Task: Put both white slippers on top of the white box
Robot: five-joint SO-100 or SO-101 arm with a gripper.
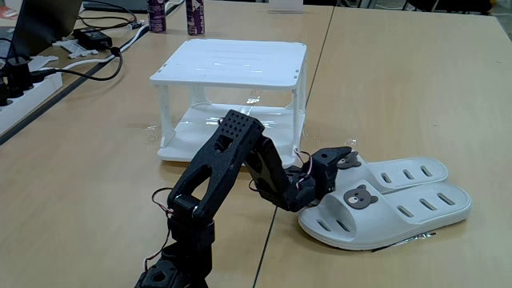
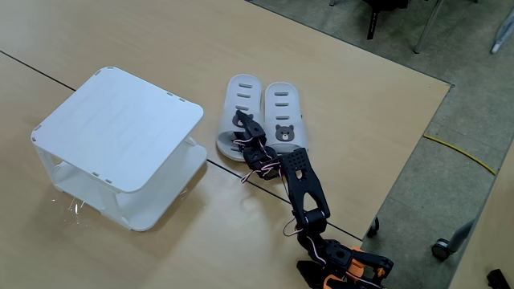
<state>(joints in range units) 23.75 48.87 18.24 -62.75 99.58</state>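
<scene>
Two white slippers lie side by side, flat on the wooden table. In a fixed view the near one (image 1: 400, 210) shows its bear badge, with the far one (image 1: 412, 170) behind it. In the other fixed view they are the right slipper (image 2: 283, 100) and the left slipper (image 2: 243, 92). My gripper (image 1: 340, 162) (image 2: 245, 128) is at the strap of the far, left slipper, one finger on top over its badge. I cannot see how tightly the jaws close. The white box (image 1: 232, 60) (image 2: 120, 128) stands just beyond, with nothing on its smooth top.
Cables, a power adapter (image 1: 94, 37) and a power strip (image 1: 20, 88) sit at the far left of the table. Two dark bottles (image 1: 194, 16) stand behind the box. The table edge (image 2: 401, 168) runs close to the arm's base, with floor beyond.
</scene>
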